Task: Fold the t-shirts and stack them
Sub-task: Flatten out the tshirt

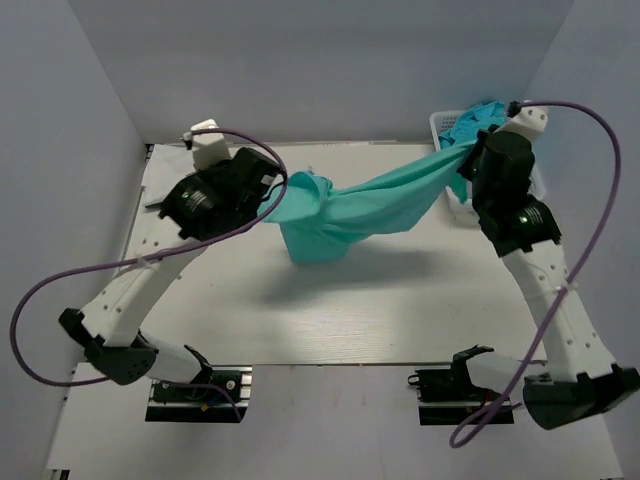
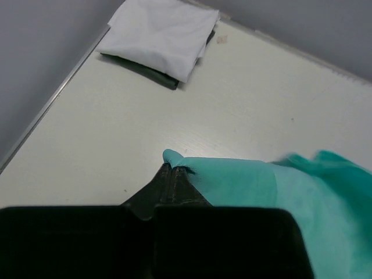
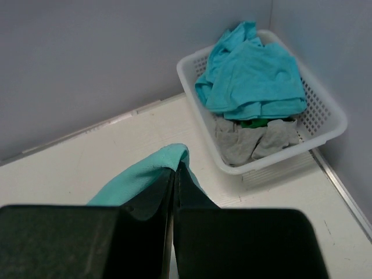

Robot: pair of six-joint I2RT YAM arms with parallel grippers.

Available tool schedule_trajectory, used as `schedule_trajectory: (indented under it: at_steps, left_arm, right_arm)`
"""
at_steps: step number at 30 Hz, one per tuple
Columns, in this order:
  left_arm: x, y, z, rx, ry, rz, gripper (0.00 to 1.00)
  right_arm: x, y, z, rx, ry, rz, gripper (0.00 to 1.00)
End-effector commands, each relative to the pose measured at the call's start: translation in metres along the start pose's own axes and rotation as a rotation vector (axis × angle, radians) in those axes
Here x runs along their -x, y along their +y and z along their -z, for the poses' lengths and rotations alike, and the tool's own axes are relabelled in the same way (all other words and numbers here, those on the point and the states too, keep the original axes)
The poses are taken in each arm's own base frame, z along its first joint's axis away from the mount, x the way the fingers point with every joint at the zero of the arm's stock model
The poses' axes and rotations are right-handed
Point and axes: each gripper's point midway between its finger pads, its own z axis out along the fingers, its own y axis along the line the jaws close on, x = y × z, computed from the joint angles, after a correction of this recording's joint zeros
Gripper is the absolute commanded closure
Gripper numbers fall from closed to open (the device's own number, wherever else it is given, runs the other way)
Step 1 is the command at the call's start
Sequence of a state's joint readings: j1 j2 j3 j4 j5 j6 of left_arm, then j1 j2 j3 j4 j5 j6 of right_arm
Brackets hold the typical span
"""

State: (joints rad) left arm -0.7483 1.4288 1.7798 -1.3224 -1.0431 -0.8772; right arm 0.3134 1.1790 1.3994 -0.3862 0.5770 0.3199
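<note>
A teal-green t-shirt point(image 1: 370, 205) hangs stretched above the table between both grippers, its middle sagging. My left gripper point(image 1: 272, 192) is shut on its left end point(image 2: 232, 177), the cloth pinched at the fingertips point(image 2: 172, 168). My right gripper point(image 1: 470, 148) is shut on the other end point(image 3: 157, 165) near the basket. A folded white t-shirt point(image 2: 160, 35) lies on a dark green one point(image 2: 145, 68) at the far left corner in the left wrist view. A turquoise-blue t-shirt point(image 3: 253, 72) lies crumpled in the basket.
The white lattice basket point(image 3: 325, 125) stands in the far right corner against the walls and also holds grey cloth point(image 3: 256, 139) and a bit of green. Grey walls enclose the table point(image 1: 400, 310) on three sides. Purple cables loop from both arms.
</note>
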Motion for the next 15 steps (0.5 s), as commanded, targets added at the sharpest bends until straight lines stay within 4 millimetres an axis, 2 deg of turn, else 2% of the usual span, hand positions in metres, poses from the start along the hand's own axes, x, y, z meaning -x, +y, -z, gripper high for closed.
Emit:
schedule_trajectory:
  at_steps: [1, 2, 3, 4, 6, 8, 11, 12, 15]
  left_arm:
    - [0.050, 0.041, 0.029, -0.031, -0.104, 0.171, 1.00]
    - [0.057, 0.044, 0.035, -0.060, -0.113, 0.200, 1.00]
    - [0.068, 0.043, 0.040, -0.099, -0.137, 0.234, 1.00]
    - [0.079, 0.056, 0.051, -0.139, -0.163, 0.285, 1.00]
    - [0.083, 0.062, 0.056, -0.175, -0.189, 0.295, 1.00]
    - [0.091, 0.068, 0.062, -0.198, -0.212, 0.343, 1.00]
    - [0.091, 0.066, 0.064, -0.222, -0.199, 0.340, 1.00]
    - [0.083, 0.054, 0.057, -0.212, -0.177, 0.297, 1.00]
    - [0.077, 0.037, 0.051, -0.214, -0.149, 0.256, 1.00]
  right_arm:
    - [0.045, -0.017, 0.037, 0.005, -0.132, -0.010, 1.00]
    - [0.049, -0.018, 0.044, 0.013, -0.143, -0.015, 1.00]
    - [0.061, -0.023, 0.058, 0.023, -0.175, -0.023, 1.00]
    - [0.059, -0.026, 0.061, 0.015, -0.165, -0.013, 1.00]
    - [0.073, -0.039, 0.076, -0.016, -0.208, -0.026, 1.00]
    - [0.078, -0.045, 0.082, -0.037, -0.227, -0.030, 1.00]
    - [0.082, -0.048, 0.088, -0.034, -0.243, -0.031, 1.00]
    - [0.081, -0.044, 0.087, -0.014, -0.237, -0.027, 1.00]
    - [0.074, -0.037, 0.080, 0.008, -0.212, -0.015, 1.00]
